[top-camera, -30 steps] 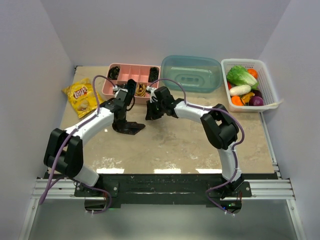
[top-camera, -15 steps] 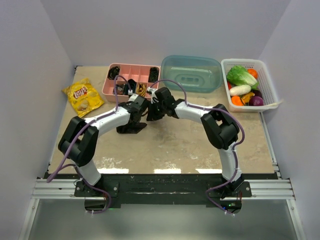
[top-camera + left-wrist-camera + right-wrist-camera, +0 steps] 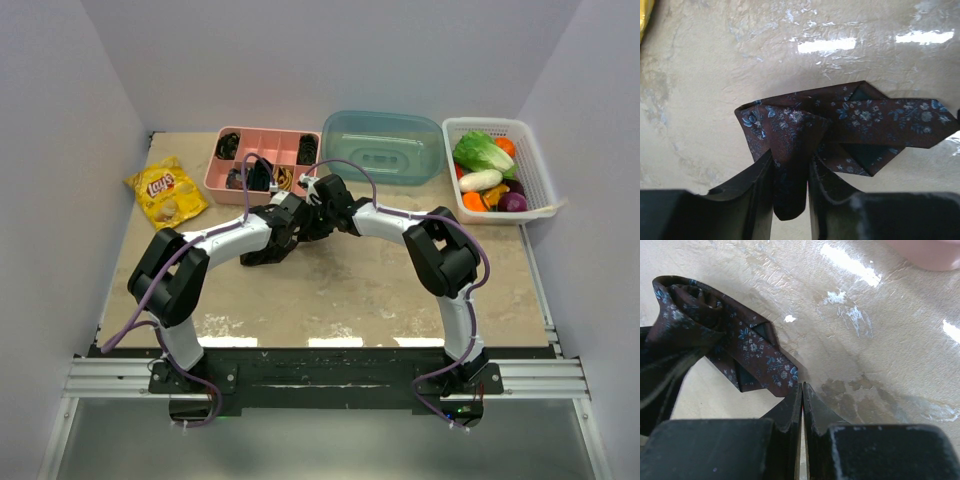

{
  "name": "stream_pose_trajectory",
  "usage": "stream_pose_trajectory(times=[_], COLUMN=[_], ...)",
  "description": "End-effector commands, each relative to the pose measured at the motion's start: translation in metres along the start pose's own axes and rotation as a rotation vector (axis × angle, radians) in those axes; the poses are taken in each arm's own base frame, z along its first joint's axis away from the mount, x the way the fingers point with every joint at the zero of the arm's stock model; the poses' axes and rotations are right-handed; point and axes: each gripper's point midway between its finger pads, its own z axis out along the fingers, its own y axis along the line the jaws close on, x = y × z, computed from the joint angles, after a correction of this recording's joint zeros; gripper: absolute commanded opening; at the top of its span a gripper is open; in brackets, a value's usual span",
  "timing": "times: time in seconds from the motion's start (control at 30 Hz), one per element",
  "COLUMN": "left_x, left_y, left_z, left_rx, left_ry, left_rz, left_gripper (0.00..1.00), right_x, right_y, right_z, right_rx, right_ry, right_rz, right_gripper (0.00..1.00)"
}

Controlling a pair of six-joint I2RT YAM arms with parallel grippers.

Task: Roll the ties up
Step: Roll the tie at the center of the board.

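A long, narrow dark maroon fabric necktie (image 3: 865, 117) with a small pale-blue flower print lies loosely folded on the beige, marbled tabletop (image 3: 380, 290), a little behind its middle. One bunched fold rises into the left gripper (image 3: 790, 200), whose two black fingers are clamped on that fold. The right gripper (image 3: 802, 400) has its fingers pressed together with no gap. The necktie's pointed end lies right at their tips, though whether any cloth is caught between them cannot be told. In the right wrist view a coiled part of the necktie sits at the upper left. From above, both wrists crowd together over the necktie and hide most of it, so only a dark patch shows below the left wrist. Just behind the grippers stands a pink plastic divided tray (image 3: 213, 178) with small dark coils in some compartments, and the left arm's thin purple cable (image 3: 244, 185) arcs in front of it. A yellow crisp bag (image 3: 165, 190) lies to the tray's left and a translucent teal plastic tub (image 3: 385, 145) to its right. A white slatted basket (image 3: 490, 122) of vegetables stands at the far right.
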Motion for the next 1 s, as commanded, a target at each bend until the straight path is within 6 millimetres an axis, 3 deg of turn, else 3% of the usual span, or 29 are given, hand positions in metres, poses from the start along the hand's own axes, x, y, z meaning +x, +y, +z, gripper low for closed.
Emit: stream_pose_trajectory(times=[0.0,0.27,0.63,0.87,0.97], left_x=[-0.018,-0.033,-0.057,-0.078,-0.088], left_y=[-0.031,-0.045,-0.062,-0.051,-0.025], left_z=[-0.004,-0.023,-0.06,-0.08,-0.076], left_rx=[0.14,0.27,0.471,0.63,0.663], left_ry=[-0.035,-0.07,-0.122,-0.151,-0.156], left_rz=[-0.056,-0.075,-0.126,-0.221,-0.293], left_gripper=[0.5,0.7,0.81,0.87,0.87], right_x=[-0.018,-0.017,-0.017,-0.018,-0.027], right_y=[0.012,0.01,0.016,0.025,0.032], right_z=[-0.014,-0.014,-0.022,-0.026,-0.032], right_rx=[-0.037,-0.038,-0.051,-0.082,-0.089], right_ry=[-0.047,-0.043,-0.018,0.0,-0.013], right_rz=[-0.022,-0.017,-0.016,-0.002,-0.002], right_gripper=[0.06,0.06,0.06,0.06,0.06])
